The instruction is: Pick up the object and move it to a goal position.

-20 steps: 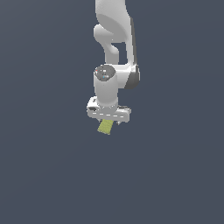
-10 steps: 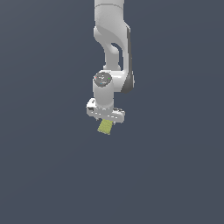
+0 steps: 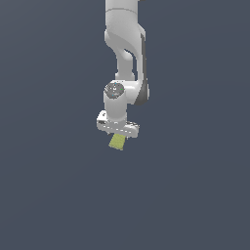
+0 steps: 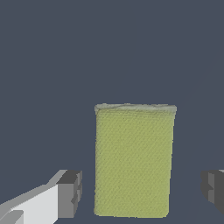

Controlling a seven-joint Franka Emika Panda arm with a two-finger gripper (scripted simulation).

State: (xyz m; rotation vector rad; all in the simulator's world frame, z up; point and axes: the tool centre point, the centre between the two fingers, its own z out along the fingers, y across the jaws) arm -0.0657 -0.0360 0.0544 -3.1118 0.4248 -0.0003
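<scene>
The white arm [image 3: 126, 53] hangs down from above, and its end effector [image 3: 117, 131] points downward at its lower end. Directly under the end effector sits the yellow-green block [image 3: 117, 141], slightly tilted, its upper edge tucked up against the white crossbar of the end effector and its lower part sticking out below it. The block is narrower than the end effector's crossbar.

In the wrist view the block [image 4: 132, 161] stands between the two dark grey finger pads [image 4: 70, 193], and its faintly gridded face fills the middle of the space between them. A clear strip of dark background shows between each pad and the nearest side of the block, a thin strip on one side and a wider one on the other. The end effector [image 4: 142, 192] is therefore spread wider than the block and is not pressing on it in this view. Whether some other part of the fingers carries the block cannot be told.

Around the end effector and the block there is only a flat, dark blue-grey ground. No edge, shadow or surface line shows, so whether the block rests on anything below cannot be told.
</scene>
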